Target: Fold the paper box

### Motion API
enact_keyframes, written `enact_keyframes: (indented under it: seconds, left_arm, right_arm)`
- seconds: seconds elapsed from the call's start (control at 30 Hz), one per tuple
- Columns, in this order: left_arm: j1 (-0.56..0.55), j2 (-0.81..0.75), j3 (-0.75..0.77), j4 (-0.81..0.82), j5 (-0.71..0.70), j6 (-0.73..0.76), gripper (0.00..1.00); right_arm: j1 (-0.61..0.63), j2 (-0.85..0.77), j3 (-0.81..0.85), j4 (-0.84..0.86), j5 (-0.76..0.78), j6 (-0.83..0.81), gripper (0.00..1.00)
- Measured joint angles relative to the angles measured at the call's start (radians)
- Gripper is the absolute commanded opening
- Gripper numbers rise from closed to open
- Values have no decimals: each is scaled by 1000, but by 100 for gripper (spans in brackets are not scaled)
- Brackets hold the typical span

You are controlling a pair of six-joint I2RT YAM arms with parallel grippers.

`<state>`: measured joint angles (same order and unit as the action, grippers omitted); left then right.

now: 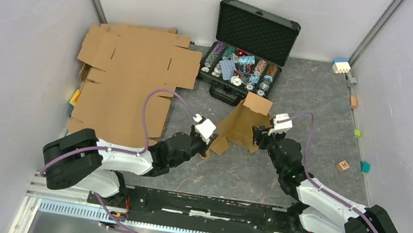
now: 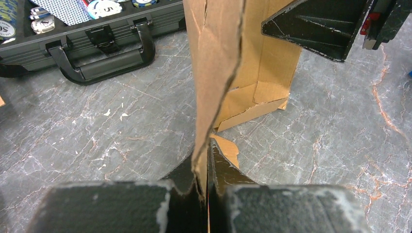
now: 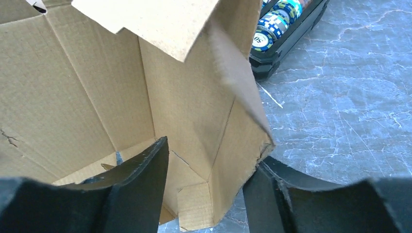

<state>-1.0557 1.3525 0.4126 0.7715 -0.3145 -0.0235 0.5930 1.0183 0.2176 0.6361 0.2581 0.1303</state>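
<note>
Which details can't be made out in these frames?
- Top view: right gripper jaws hidden beneath its wrist and the box.
- Left wrist: box's top cut off by frame edge.
- Right wrist: box's left side cut off; contact with jaws unclear.
- Top view: chips too small to read.

Lighting: bright, even, diffuse from above. Shadows: soft, faint, close under objects. Glare: mild sheen on marbled desk (image 1: 316,108). Focus: overhead view sharp; wrist views blurred at nearest foreground, bottom edge.
</note>
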Motion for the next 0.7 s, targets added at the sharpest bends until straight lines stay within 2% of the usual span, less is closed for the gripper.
enact_keyframes:
  seconds: [0.23, 0.43, 0.5, 0.6, 0.7]
  left_arm:
    - [0, -5, 3, -36, 2, -4, 33]
    - [0, -11, 14, -72, 0, -14, 61]
    - [2, -33, 14, -89, -3, -29, 62]
    - [28, -84, 13, -90, 13, -60, 62]
    - [80, -149, 12, -89, 47, -89, 54]
  right_arm:
    - [0, -4, 1, 26, -5, -26, 28]
    - [0, -4, 1, 39, 1, -47, 12]
    - [0, -4, 1, 40, 0, -54, 7]
    - [0, -4, 1, 45, 0, -70, 6]
    - [0, -6, -10, 68, -7, -87, 6]
